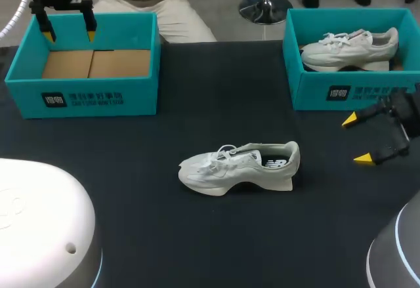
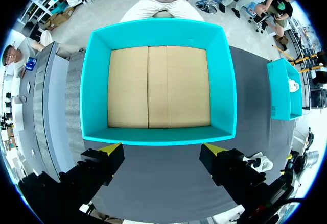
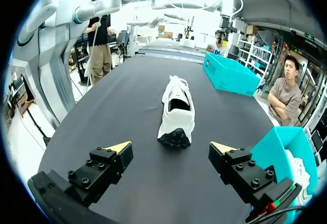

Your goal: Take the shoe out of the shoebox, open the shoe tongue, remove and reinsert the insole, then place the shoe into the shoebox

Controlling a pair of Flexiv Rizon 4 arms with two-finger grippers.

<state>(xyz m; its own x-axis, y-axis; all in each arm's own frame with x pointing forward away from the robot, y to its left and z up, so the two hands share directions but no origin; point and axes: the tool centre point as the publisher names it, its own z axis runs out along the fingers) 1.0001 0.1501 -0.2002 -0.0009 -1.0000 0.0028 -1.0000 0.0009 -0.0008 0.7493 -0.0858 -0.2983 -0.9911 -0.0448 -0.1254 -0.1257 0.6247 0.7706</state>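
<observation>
Looking down from overhead, I had the white sneaker (image 1: 239, 166) lying on its sole in the middle of the counter (image 1: 197, 235), out of any box. Its long axis ran from 9 o'clock to 3 o'clock, toe at 9 and heel at 3.

The right pincer (image 1: 357, 140) sat low near the counter's 3 o'clock edge, spread wide and holding nothing, with the sneaker near it at about 8 o'clock. Through that arm's wrist camera the heel faced me squarely at the pincer's own 12 o'clock, the shoe running straight away from the fingers. I judged the right arm by far the nearer one, lined up on the heel rather than across the sides.

The left pincer (image 1: 68, 33) hung over the near side of the empty shoebox (image 1: 92, 98) at the counter's 10 o'clock, also spread and empty, well apart from the sneaker.

The upper looked like soft pale mesh with smoother panels, and the thin laces (image 1: 223, 155) were bunched loosely over the tongue. The sole (image 1: 262, 184) was thick, sculpted foam flaring behind the heel. A dark insole (image 1: 274, 162) showed through the collar, so I took it to be seated. Both boxes were stiff teal card, the empty one floored in plain brown board. The second shoebox (image 1: 315, 94) at 2 o'clock held the other sneaker (image 1: 351, 46). The counter was matte black.
</observation>
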